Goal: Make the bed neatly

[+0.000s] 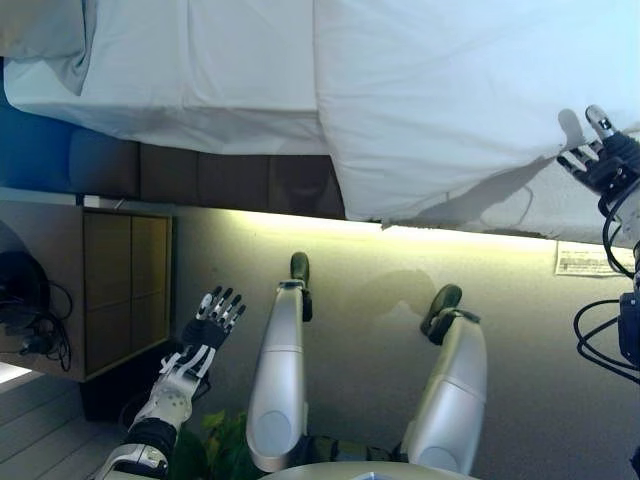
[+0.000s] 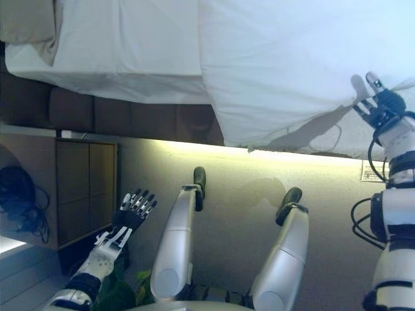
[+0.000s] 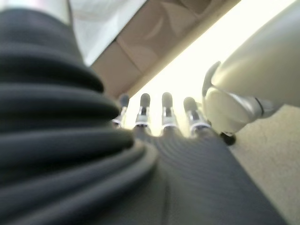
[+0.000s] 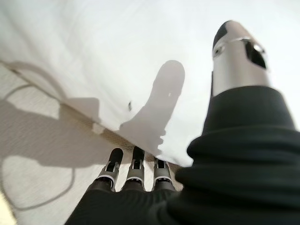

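Note:
A white duvet (image 1: pixel 450 100) lies over the right part of the bed, its edge hanging over the near side. To its left lie the bare white sheet (image 1: pixel 230 70) and a pillow (image 1: pixel 45 40) in the far left corner. My right hand (image 1: pixel 600 155) is open at the duvet's hanging edge on the right, fingers straight, holding nothing. In the right wrist view the duvet (image 4: pixel 117 56) shows just past the fingers (image 4: pixel 136 171). My left hand (image 1: pixel 210 325) is open and empty, low at the lower left, away from the bed.
A dark bed base (image 1: pixel 240 175) runs under the mattress, with a lit strip along the floor. A wooden nightstand (image 1: pixel 110 290) stands at the left, with a dark object and cables (image 1: pixel 25 300). A paper (image 1: pixel 585 260) lies on the carpet at the right.

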Controlling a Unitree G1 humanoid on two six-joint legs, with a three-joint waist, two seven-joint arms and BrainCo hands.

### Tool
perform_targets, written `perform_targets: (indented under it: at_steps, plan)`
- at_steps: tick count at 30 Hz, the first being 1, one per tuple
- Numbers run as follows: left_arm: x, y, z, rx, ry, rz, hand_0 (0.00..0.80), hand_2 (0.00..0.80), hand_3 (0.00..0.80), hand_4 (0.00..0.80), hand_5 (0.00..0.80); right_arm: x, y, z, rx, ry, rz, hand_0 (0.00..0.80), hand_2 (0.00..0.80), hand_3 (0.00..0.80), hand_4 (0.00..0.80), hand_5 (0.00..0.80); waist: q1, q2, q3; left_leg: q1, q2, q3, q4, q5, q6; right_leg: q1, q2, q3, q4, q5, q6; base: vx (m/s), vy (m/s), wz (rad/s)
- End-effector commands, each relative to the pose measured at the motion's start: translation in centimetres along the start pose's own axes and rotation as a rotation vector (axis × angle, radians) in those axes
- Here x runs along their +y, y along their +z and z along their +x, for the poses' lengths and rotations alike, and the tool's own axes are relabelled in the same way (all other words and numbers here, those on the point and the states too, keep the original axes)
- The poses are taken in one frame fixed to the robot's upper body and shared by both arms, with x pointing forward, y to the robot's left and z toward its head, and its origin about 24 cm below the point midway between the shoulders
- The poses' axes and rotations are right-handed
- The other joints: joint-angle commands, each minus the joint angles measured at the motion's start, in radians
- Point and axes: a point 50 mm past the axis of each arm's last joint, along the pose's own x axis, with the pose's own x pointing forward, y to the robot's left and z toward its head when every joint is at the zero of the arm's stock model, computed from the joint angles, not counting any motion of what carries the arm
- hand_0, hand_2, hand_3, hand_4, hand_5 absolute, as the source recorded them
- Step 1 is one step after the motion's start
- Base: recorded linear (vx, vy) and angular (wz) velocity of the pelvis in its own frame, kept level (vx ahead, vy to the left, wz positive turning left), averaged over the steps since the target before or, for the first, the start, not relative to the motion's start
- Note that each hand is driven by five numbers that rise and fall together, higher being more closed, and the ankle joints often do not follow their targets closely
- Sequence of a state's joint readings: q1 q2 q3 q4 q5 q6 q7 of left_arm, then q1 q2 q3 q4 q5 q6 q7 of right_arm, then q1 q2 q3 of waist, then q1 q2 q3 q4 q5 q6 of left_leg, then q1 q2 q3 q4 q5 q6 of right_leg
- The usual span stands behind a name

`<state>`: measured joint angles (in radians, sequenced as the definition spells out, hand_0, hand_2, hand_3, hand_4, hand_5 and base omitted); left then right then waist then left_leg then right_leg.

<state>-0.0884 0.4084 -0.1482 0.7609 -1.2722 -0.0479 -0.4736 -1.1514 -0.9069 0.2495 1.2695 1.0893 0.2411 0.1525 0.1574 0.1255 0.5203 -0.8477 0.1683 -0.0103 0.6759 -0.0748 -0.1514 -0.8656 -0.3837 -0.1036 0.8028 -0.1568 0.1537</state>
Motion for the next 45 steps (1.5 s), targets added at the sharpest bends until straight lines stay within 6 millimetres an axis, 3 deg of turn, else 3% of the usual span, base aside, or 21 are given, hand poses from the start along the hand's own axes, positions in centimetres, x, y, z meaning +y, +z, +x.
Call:
perform_targets:
  at_steps: [1,8,9,10,11,20,29,36,37,41,42,45]
  plan:
    - [1.3,0.1,-1.6,0.001,0.025,0.023,0.0,0.0,0.0,0.0,0.0,2.5,4.7,-0.5,-0.147,0.083,-0.048,0.0,0.0,0.0,0.0,0.0,0.02,0.047,0.0,-0.018,-0.026,0.004,-0.044,0.016,0.077,-0.05,0.044,-0.023,0.063,-0.006,-0.078,0.0,0.0,0.0]
    - [1.9,-0.4,-2.9,0.002,0.015,0.015,0.0,0.0,0.0,0.0,0.0,4.1,7.5,-1.1,-0.28,0.125,-0.088,0.0,0.0,0.0,0.0,0.0,0.023,0.055,0.0,-0.011,-0.023,0.007,-0.049,0.024,0.073,-0.045,0.048,-0.021,0.067,-0.01,-0.082,-0.001,0.008,0.02]
    - [1.9,-0.4,-3.0,0.004,0.011,0.015,0.0,0.0,0.0,0.0,0.0,4.1,7.7,-1.1,-0.294,0.119,-0.102,0.358,0.358,0.358,0.358,0.358,0.023,0.054,0.0,-0.008,-0.022,0.007,-0.05,0.024,0.072,-0.042,0.049,-0.022,0.065,-0.011,-0.082,0.0,0.0,0.0]
    - [1.8,-0.5,-2.9,0.007,0.007,0.017,0.0,0.0,0.0,0.0,0.0,4.1,7.9,-1.2,-0.314,0.118,-0.109,0.624,0.624,0.624,0.624,0.624,0.022,0.054,0.0,0.0,-0.022,0.009,-0.054,0.024,0.072,-0.034,0.05,-0.023,0.06,-0.011,-0.083,0.0,0.0,0.0]
    - [1.8,-0.6,-2.9,0.01,0.004,0.017,0.0,0.0,0.0,0.0,0.0,4.1,8.0,-1.3,-0.32,0.119,-0.117,0.8,0.8,0.8,0.8,0.8,0.021,0.053,0.0,0.005,-0.021,0.01,-0.056,0.024,0.072,-0.028,0.051,-0.024,0.057,-0.011,-0.082,0.0,0.0,0.0]
    - [1.4,-0.2,-2.8,0.013,-0.01,0.026,0.0,0.0,0.0,0.0,0.0,2.9,6.8,-1.3,-0.287,0.15,-0.114,0.8,0.8,0.8,0.8,0.8,0.012,0.034,0.0,0.074,-0.012,0.017,-0.092,0.028,0.063,0.048,0.056,-0.044,-0.01,0.008,-0.075,0.0,0.0,0.0]
    - [1.4,0.2,-2.2,0.02,0.002,0.07,0.0,0.0,0.0,0.0,0.0,2.2,3.5,-0.6,-0.153,0.205,-0.108,0.8,0.8,0.8,0.8,0.8,0.008,-0.006,0.0,0.217,-0.003,0.039,-0.2,0.054,0.051,0.2,0.06,-0.076,-0.171,0.064,-0.05,-0.002,0.034,0.0]
    - [0.5,0.9,-0.7,0.02,-0.008,0.108,0.0,0.0,0.0,0.0,0.0,2.1,-0.9,0.0,0.003,0.251,-0.077,0.8,0.8,0.8,0.8,0.8,0.002,-0.039,-0.033,0.353,-0.005,0.066,-0.313,0.082,0.043,0.347,0.07,-0.108,-0.343,0.121,-0.023,0.008,0.072,-0.05]
    - [0.2,1.3,-0.3,0.017,-0.019,0.114,0.0,0.0,0.0,0.0,0.0,2.2,-1.7,0.1,0.035,0.26,-0.08,0.8,0.8,0.8,0.8,0.8,0.001,-0.045,-0.04,0.364,-0.006,0.074,-0.339,0.113,0.048,0.362,0.072,-0.119,-0.383,0.156,-0.028,-0.055,0.079,-0.07]
    - [-1.4,2.6,1.2,-0.01,-0.073,0.142,0.0,0.0,0.0,0.0,0.0,2.7,-4.8,0.3,0.109,0.293,-0.071,0.8,0.8,0.8,0.8,0.8,-0.008,-0.063,-0.064,0.426,-0.01,0.091,-0.396,0.128,0.046,0.43,0.081,-0.131,-0.459,0.182,-0.013,0.008,0.052,0.01]
    - [-2.3,3.0,2.1,-0.02,-0.083,0.161,0.0,0.0,0.0,0.0,0.0,2.9,-6.4,0.4,0.139,0.304,-0.067,0.8,0.8,0.8,0.8,0.8,-0.01,-0.07,-0.074,0.457,-0.016,0.092,-0.427,0.135,0.046,0.464,0.085,-0.136,-0.492,0.192,-0.007,0.037,0.019,-0.05]
    - [-4.0,4.2,3.6,-0.047,-0.113,0.205,0.0,0.0,0.0,0.0,0.0,4.3,-8.8,0.4,0.189,0.339,-0.045,0.8,0.8,0.8,0.8,0.8,-0.015,-0.086,-0.096,0.514,-0.02,0.104,-0.486,0.15,0.043,0.529,0.093,-0.151,-0.565,0.217,0.003,0.041,0.005,-0.01]
